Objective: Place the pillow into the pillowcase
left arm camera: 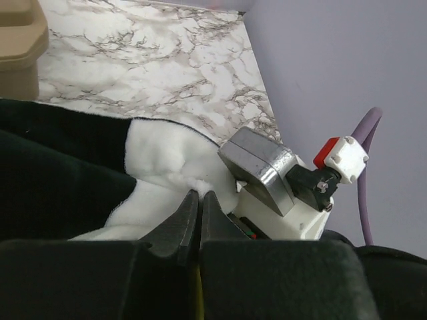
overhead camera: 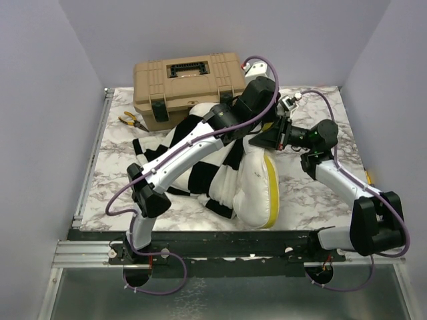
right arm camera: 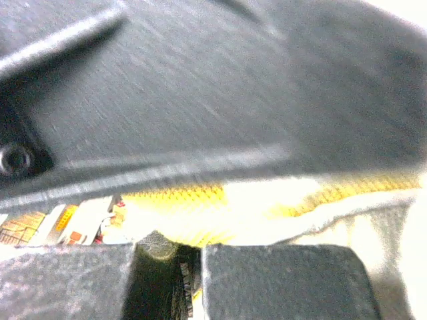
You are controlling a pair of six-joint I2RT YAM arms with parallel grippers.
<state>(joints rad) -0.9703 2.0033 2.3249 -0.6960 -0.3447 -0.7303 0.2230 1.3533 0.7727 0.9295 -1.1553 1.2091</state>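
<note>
The marble-patterned table [overhead camera: 113, 147] fills most of the booth. Sprawled across its middle is the pillow [overhead camera: 257, 190], plump and white, with its yellow edge strip [overhead camera: 272, 193] curving down the right side. The pillowcase [overhead camera: 207, 180], all black and cream squares, is bunched over the pillow's left part and trails off toward the back left. The pillow's right half and its yellow edge lie bare.

Behind them, near the back wall, stands a tan toolbox [overhead camera: 187, 83], lid down, with the checked cloth reaching up close to its front.

The left arm [overhead camera: 180, 157] stretches diagonally right over the pillowcase, and the right arm [overhead camera: 340, 180] bends in from the right side. The two wrists meet above the pillow's far end, just in front of the toolbox's right corner.

Seen from its own camera, the left gripper [left arm camera: 198, 200] has its fingers pressed tight together, the tips buried against a cream fleecy patch of the pillowcase. I cannot tell whether any cloth is caught between them. The other arm's wrist, with a silver block [left arm camera: 257, 163] on it, sits just beside it.

The right gripper [right arm camera: 180, 260] looks closed too. Its view is blurred, with the yellow strip right ahead of the fingers, and I cannot tell whether it grips anything.

A small pair of yellow-handled pliers [overhead camera: 133, 120] lies left of the toolbox.
</note>
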